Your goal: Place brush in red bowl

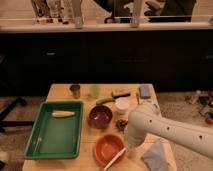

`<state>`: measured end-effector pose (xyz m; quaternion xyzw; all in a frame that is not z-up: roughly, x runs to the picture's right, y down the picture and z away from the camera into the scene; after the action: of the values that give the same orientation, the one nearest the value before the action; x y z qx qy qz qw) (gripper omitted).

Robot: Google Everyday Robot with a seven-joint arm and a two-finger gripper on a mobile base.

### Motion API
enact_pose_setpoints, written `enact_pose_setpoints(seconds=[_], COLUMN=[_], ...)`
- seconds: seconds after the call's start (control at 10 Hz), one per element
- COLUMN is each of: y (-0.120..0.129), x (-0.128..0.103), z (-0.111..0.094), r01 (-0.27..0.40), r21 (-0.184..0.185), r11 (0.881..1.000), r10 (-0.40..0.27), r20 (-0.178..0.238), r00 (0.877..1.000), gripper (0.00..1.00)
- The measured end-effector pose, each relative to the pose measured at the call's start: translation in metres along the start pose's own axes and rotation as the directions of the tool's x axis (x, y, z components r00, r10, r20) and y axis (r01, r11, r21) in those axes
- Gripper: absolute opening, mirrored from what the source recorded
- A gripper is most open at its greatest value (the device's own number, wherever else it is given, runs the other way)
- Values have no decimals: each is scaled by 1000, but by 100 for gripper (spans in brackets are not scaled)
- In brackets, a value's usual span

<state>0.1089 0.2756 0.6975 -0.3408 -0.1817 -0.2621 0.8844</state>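
My end effector hangs at lower centre, beside the right rim of the red bowl. The brush slants down-left from it across that rim. I cannot tell if it grips.

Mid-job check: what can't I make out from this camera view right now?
Gripper, at the red bowl's right rim: mostly covered by the arm's own white wrist.
Brush: upper end runs behind that wrist.
Blue cloth: cut by the bottom edge.
Dark item beside the maroon bowl: half behind the arm, too blurred to name.
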Motion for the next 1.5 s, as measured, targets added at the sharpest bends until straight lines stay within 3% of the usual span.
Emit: enact_pose_setpoints(seconds=[1.0, 1.5], y=[-4, -21], x=[-6, -34], z=[-1, -1], r01=[15, 14], r21=[9, 56], r11=[1000, 998], r10=[-15, -13], r20=[4, -2], r00=[1000, 1000], gripper=[0, 0])
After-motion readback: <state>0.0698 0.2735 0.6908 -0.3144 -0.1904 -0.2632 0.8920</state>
